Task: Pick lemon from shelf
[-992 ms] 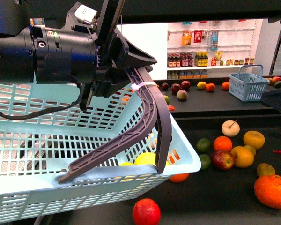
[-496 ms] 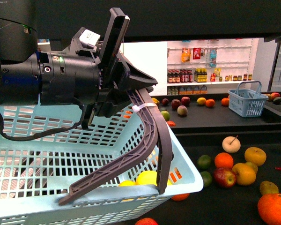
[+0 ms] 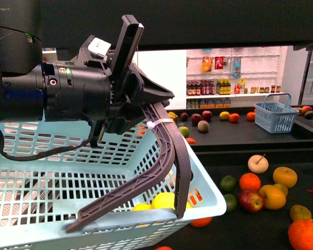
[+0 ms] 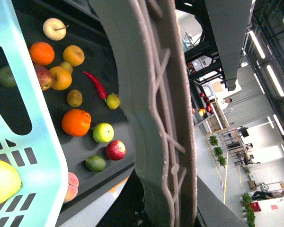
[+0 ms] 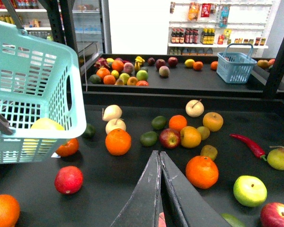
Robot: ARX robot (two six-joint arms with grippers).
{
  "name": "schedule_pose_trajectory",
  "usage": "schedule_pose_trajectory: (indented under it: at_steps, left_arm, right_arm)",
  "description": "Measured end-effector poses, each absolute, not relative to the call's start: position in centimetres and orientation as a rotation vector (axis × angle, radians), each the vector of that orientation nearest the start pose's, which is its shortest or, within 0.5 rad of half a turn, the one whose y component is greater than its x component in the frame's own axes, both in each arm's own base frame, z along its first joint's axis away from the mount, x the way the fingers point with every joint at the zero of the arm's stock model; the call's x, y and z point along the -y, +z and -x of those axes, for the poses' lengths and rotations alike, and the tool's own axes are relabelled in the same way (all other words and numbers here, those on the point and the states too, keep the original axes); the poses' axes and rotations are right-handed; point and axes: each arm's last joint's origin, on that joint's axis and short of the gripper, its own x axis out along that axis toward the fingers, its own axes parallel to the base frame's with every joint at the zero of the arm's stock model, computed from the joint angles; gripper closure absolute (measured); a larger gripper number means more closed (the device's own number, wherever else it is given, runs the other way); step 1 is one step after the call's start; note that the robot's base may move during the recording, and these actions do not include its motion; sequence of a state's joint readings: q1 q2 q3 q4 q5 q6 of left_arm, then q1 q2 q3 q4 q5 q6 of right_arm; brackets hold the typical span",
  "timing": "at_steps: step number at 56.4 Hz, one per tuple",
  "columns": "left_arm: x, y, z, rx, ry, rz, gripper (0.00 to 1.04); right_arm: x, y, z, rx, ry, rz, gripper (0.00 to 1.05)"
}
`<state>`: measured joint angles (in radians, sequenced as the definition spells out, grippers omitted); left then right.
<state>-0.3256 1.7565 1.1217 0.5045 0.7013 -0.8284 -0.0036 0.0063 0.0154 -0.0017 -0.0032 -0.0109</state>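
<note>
The lemon (image 3: 164,200) lies bright yellow in a corner of the pale blue basket (image 3: 68,172), partly behind its rim. It also shows through the basket's slots as the lemon (image 5: 46,125) and the lemon (image 4: 0,182). My left gripper (image 3: 146,99) is shut on the grey basket handle (image 3: 167,151), holding the basket above the shelf's black tray (image 3: 266,232). In the left wrist view the handle (image 4: 151,94) fills the middle. My right gripper (image 5: 159,153) is shut and empty, hanging over the tray (image 5: 113,182) to the right of the basket (image 5: 38,71).
Oranges, apples, limes and a red chili (image 5: 248,144) lie scattered on the lower tray. A small blue basket (image 3: 274,117) and more fruit sit on the upper tier. White wall shelves with bottles (image 3: 224,83) stand behind.
The whole scene has slid downward in the front view, and the red apple by the bottom edge has almost left the frame. The left gripper still holds the handle.
</note>
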Motion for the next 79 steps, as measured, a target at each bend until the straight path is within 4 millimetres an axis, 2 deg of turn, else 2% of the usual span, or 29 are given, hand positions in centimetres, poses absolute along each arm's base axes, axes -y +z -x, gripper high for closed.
schedule_pose_trajectory:
  at_steps: [17,25,34,44,48,53,65,79]
  left_arm:
    - [14.3,25.4,-36.4,-0.55,-0.909,0.777,0.95]
    - [14.3,25.4,-36.4,-0.55,-0.91,0.777,0.95]
    - [14.3,25.4,-36.4,-0.549,-0.91,0.776,0.95]
    - [13.5,25.9,-37.2,-0.417,-0.64,0.923,0.95]
    - [12.2,26.4,-37.8,-0.34,-0.581,0.981,0.95]
    - [10.3,26.8,-38.6,-0.252,-0.518,1.034,0.95]
    - [4.0,27.2,-40.9,-0.035,-0.333,1.198,0.95]
    - [-1.8,26.5,-41.7,0.094,-0.257,1.298,0.95]
  right_arm:
    - [0.0,16.8,-9.7,0.007,-0.001,0.012,1.01]
    - [0.0,16.8,-9.7,0.007,0.0,0.011,0.7]
    - [0.0,16.8,-9.7,0.007,0.0,0.011,0.44]
    - [0.0,16.8,-9.7,0.007,0.0,0.011,0.17]
    - [0.0,16.8,-9.7,0.008,-0.001,0.01,0.06]
    - [0.0,16.8,-9.7,0.008,0.0,0.009,0.08]
    - [0.0,16.8,-9.7,0.009,0.0,0.009,0.07]
    - [0.0,16.8,-9.7,0.009,0.0,0.009,0.07]
